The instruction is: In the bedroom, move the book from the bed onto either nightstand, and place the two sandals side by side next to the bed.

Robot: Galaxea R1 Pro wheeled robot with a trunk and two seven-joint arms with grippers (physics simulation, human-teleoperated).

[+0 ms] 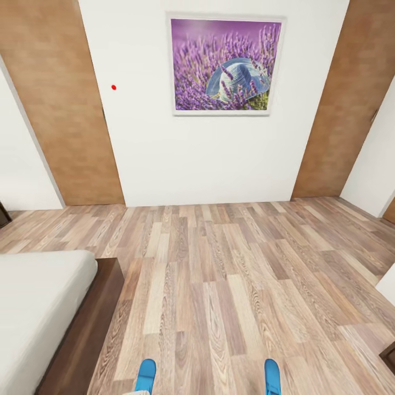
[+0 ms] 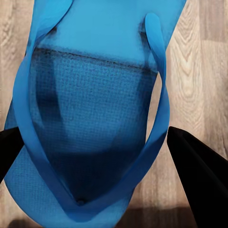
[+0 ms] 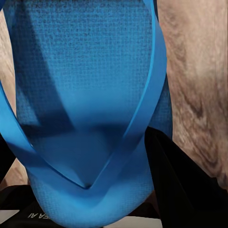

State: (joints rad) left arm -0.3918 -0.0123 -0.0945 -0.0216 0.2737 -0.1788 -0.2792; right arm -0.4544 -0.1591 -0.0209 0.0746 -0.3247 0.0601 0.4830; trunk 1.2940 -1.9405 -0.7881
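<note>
Blue sandals are the job right now — left gripper straddles one sandal, right gripper the other sandal, can't tell if either's clamped — next they go side by side by the bed at near left.

From the head we look forward and down over the wood-plank floor to a far white wall, the bed at near left. Each wrist camera looks along its fingers, very close above a blue sandal, left sandal and right sandal. The head view shares those sandals' tips at its near edge.
</note>
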